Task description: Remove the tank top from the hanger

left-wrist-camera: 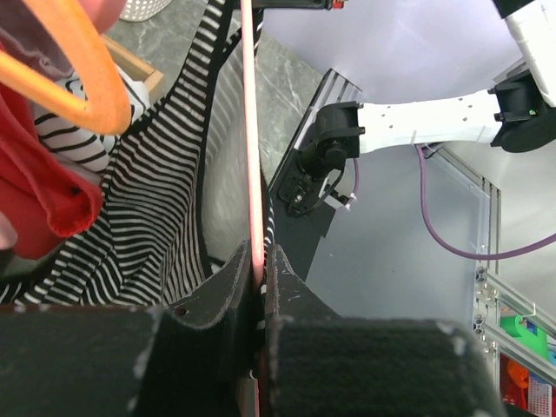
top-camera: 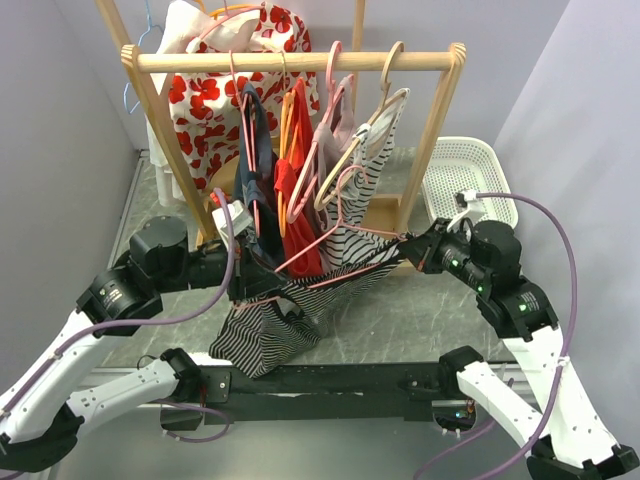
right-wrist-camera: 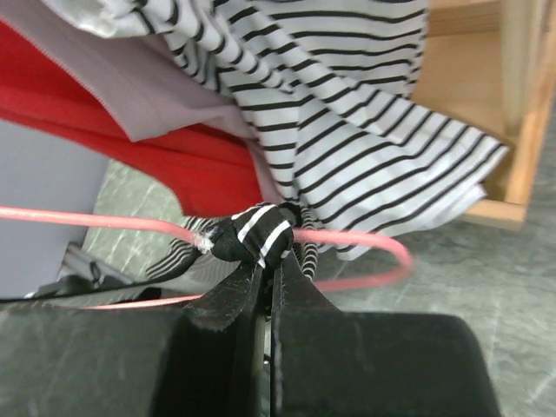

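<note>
I see a grey, marbled surface (top-camera: 420,320) boxed in by pale lilac walls (top-camera: 50,100); a wooden rack (top-camera: 300,61) stands at the back, crowded with clothes, and a white basket (top-camera: 462,165) sits to the rack's right against the wall.

The pink hanger (top-camera: 365,232) is stretched between my 2 arms, in front of the rack and well above the surface; its long axis runs left to right, rising slightly toward the right, and its hook points up and away toward the rack.

The striped tank top (top-camera: 262,335) is draped from that hanger; its body trails down and toward me, leaning left, and the lower part lies bunched at the near edge of the surface between the 2 arm bases.

My left claw (left-wrist-camera: 259,261) is clenched on the hanger's thin pink wire, which runs straight out from between the fingers in the left wrist view, with striped cloth just beside it.

My right claw (right-wrist-camera: 271,261) is clenched on a strap of the tank top, bunched in a tight wad around the wire near the hanger's right bend; a red garment (right-wrist-camera: 130,148) hangs just behind.
</note>
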Controlling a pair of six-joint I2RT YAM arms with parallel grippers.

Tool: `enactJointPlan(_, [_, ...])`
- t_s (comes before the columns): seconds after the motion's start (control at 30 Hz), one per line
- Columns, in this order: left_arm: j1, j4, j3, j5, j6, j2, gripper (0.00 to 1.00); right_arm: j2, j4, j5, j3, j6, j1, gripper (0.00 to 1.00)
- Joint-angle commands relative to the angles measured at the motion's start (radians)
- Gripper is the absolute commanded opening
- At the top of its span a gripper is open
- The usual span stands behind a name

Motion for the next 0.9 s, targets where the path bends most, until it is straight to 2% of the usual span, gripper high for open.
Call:
enactJointPlan(0.0, [0.000,-0.001,0.018,-0.037,0.025,-0.029,0.01,-0.023,-0.031,0.120,0.056,-0.018,0.005,0.00])
enactJointPlan(0.23, [0.000,-0.044,0.019,-0.069,0.032,-0.070,0.01,-0.028,-0.097,0.336,0.097,-0.001,0.003,0.00])
enactJointPlan(0.33, [0.001,-0.038,0.015,-0.066,0.024,-0.099,0.01,-0.010,-0.127,0.382,0.089,-0.001,0.002,0.00])
enactJointPlan(0.57, [0.000,0.008,0.000,0.048,0.035,-0.119,0.01,0.050,-0.116,0.336,0.049,0.004,0.002,0.00])
enactJointPlan(0.7, [0.000,0.032,-0.010,0.133,0.047,-0.130,0.01,0.059,-0.107,0.367,0.030,0.016,0.000,0.00])
enactJointPlan(0.77, [0.000,0.048,-0.013,0.120,0.038,-0.138,0.01,0.052,-0.093,0.332,0.014,0.010,-0.003,0.00])
enactJointPlan(0.87, [0.001,0.043,-0.010,0.068,0.036,-0.141,0.01,0.035,-0.068,0.174,-0.039,-0.011,-0.003,0.00])
